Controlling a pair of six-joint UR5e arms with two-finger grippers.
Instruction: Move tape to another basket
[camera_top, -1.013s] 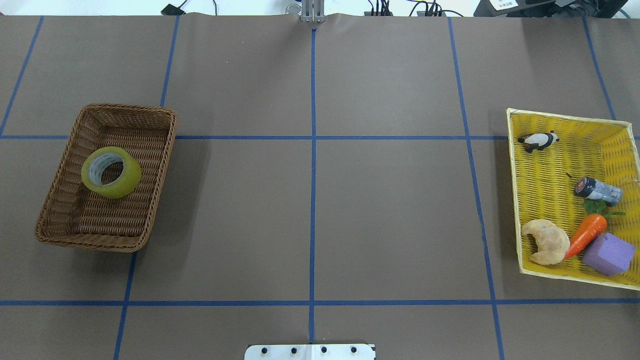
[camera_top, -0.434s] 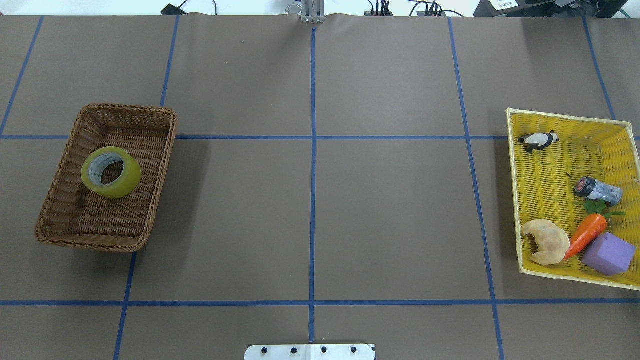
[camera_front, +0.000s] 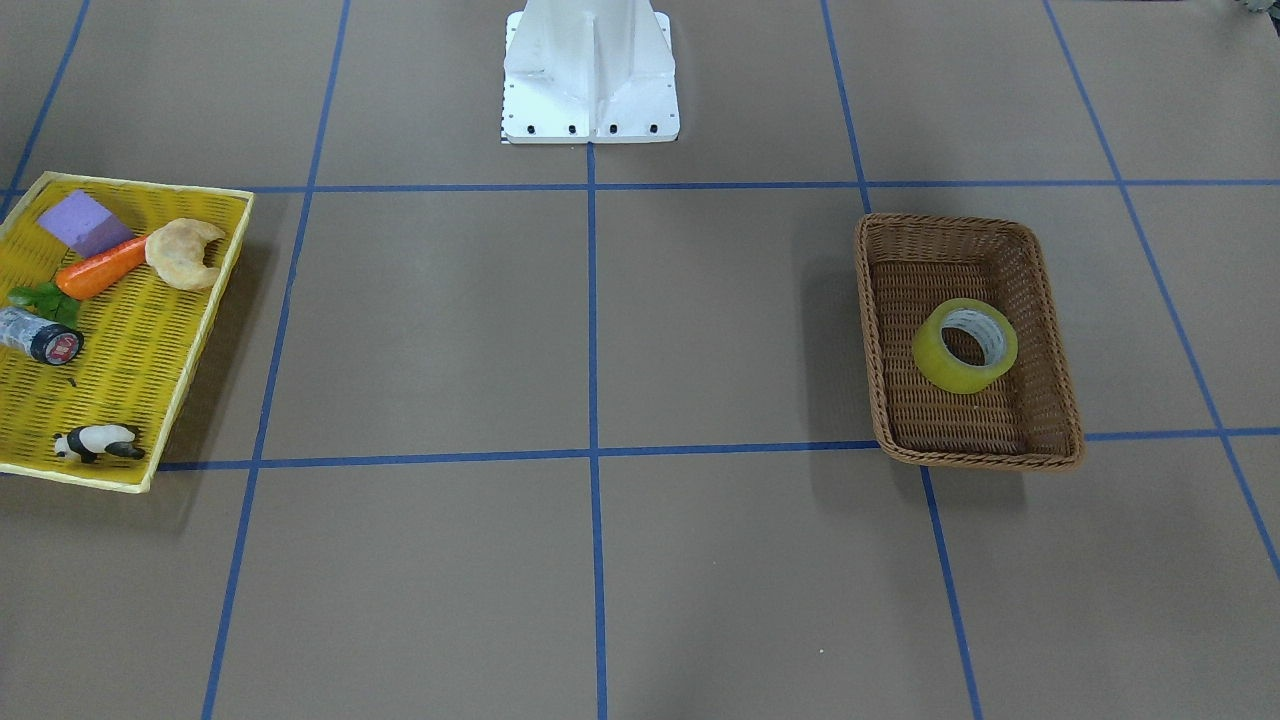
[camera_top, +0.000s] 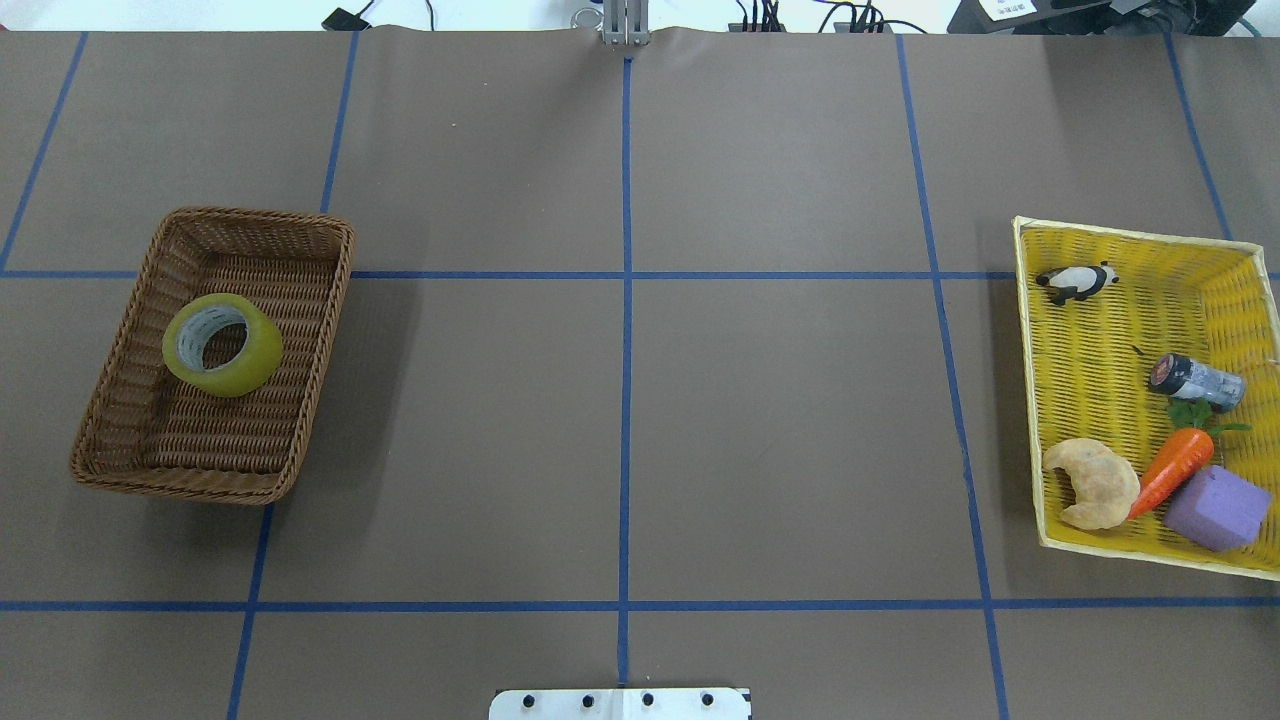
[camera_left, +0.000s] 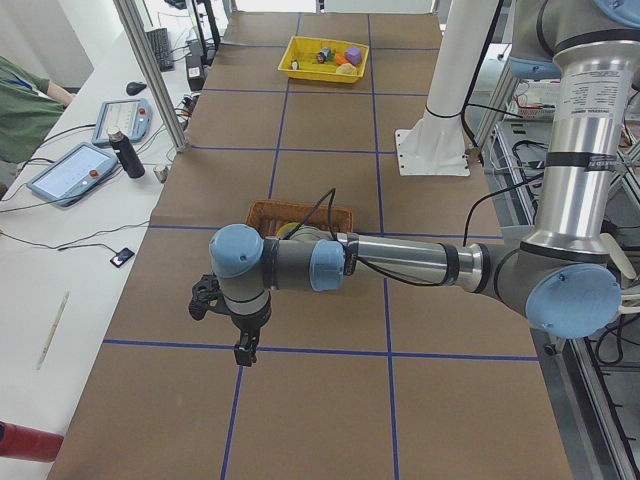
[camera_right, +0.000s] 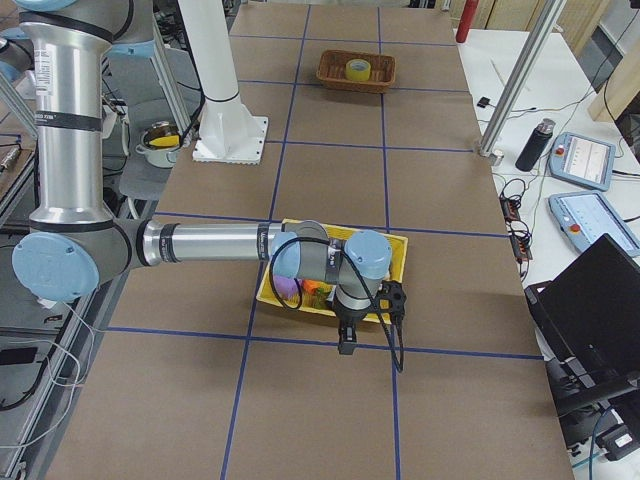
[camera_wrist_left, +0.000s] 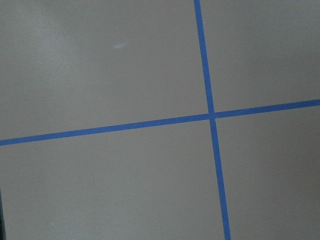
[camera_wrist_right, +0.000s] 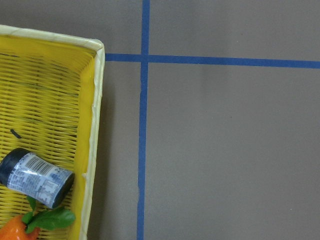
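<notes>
The tape (camera_top: 222, 345), a yellow-green roll with a grey-white core, lies flat inside the brown wicker basket (camera_top: 255, 215) on the table's left half; the front-facing view shows the tape (camera_front: 965, 346) in the basket (camera_front: 945, 222). My left gripper (camera_left: 243, 350) shows only in the left side view, hanging over bare table beyond the basket's outer end. My right gripper (camera_right: 347, 345) shows in the right side view, just outside the yellow tray. Whether either is open or shut I cannot tell.
A yellow mesh tray (camera_top: 1090, 330) at the table's right holds a panda figure (camera_top: 1076, 283), a dark cylinder with a red end (camera_top: 1196, 381), a carrot (camera_top: 1172, 470), a croissant (camera_top: 1092, 483) and a purple block (camera_top: 1216, 508). Blue tape lines grid the brown table.
</notes>
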